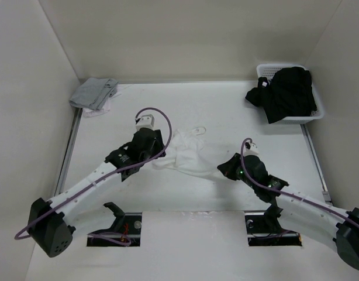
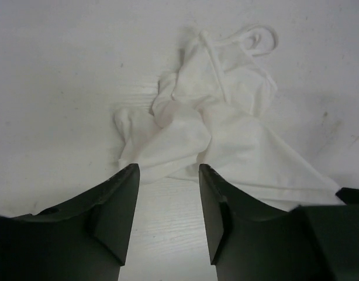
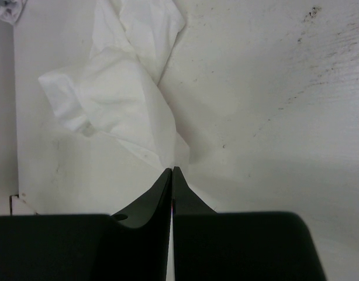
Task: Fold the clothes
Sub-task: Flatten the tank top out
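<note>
The clothes (image 1: 185, 153), a small white camisole, lie crumpled at the middle of the table. In the left wrist view the clothes (image 2: 226, 134) bunch in folds, with a looped strap (image 2: 258, 38) at the far end. My left gripper (image 1: 158, 153) sits at their left edge, and its jaws (image 2: 168, 170) are open with only bare table between them. My right gripper (image 1: 222, 170) is at the garment's right corner. Its fingers (image 3: 172, 168) are shut, pinching the pointed corner of the clothes (image 3: 121, 99), which is drawn out toward them.
A white basket (image 1: 317, 112) at the back right holds a black garment (image 1: 285, 93). A grey folded cloth (image 1: 95, 92) lies at the back left corner. White walls enclose the table on three sides.
</note>
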`<state>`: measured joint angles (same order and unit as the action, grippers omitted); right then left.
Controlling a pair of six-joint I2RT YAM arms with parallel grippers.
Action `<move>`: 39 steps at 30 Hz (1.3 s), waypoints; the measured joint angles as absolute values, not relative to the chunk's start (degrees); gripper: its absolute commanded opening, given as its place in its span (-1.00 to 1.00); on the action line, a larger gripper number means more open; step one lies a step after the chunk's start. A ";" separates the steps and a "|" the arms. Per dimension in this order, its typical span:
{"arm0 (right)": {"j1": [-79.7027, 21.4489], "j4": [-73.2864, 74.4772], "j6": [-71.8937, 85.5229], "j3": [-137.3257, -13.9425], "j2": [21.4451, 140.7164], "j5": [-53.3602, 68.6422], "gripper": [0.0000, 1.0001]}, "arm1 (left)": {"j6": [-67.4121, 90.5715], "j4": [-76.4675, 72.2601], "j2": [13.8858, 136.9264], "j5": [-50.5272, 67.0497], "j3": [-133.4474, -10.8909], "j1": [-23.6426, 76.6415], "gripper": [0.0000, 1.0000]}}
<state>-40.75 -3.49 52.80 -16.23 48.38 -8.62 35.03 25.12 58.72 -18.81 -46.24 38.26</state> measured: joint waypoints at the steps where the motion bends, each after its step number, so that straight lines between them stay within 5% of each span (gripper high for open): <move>1: -40.95 -3.49 52.71 -16.23 48.34 -8.64 -0.92 | 34.92 23.86 59.75 -18.65 -45.50 38.76 -0.06; 9: -41.12 -3.60 52.64 -16.14 46.72 -8.62 -0.91 | 32.62 16.91 73.78 -15.53 -42.19 38.30 -0.07; 14: -41.71 -3.97 52.64 -15.84 46.54 -8.60 -0.91 | 31.83 12.38 76.90 -15.99 -42.19 36.47 -0.82; 18: -42.04 -4.84 52.64 -14.66 46.41 -8.58 -0.91 | 31.38 11.62 76.75 -16.14 -42.13 36.88 -1.00; 23: -42.09 -5.08 52.23 -13.47 45.89 -8.51 -0.91 | 31.94 13.37 71.59 -16.80 -40.16 36.95 -1.00; 31: -42.04 -7.22 50.30 -13.30 46.11 -7.62 -0.91 | 43.35 36.12 53.74 -19.66 -47.00 43.77 -0.95; 39: -40.88 -9.85 48.99 -13.30 51.48 -6.46 -0.91 | 47.55 46.09 64.23 -22.70 -57.32 45.65 -0.90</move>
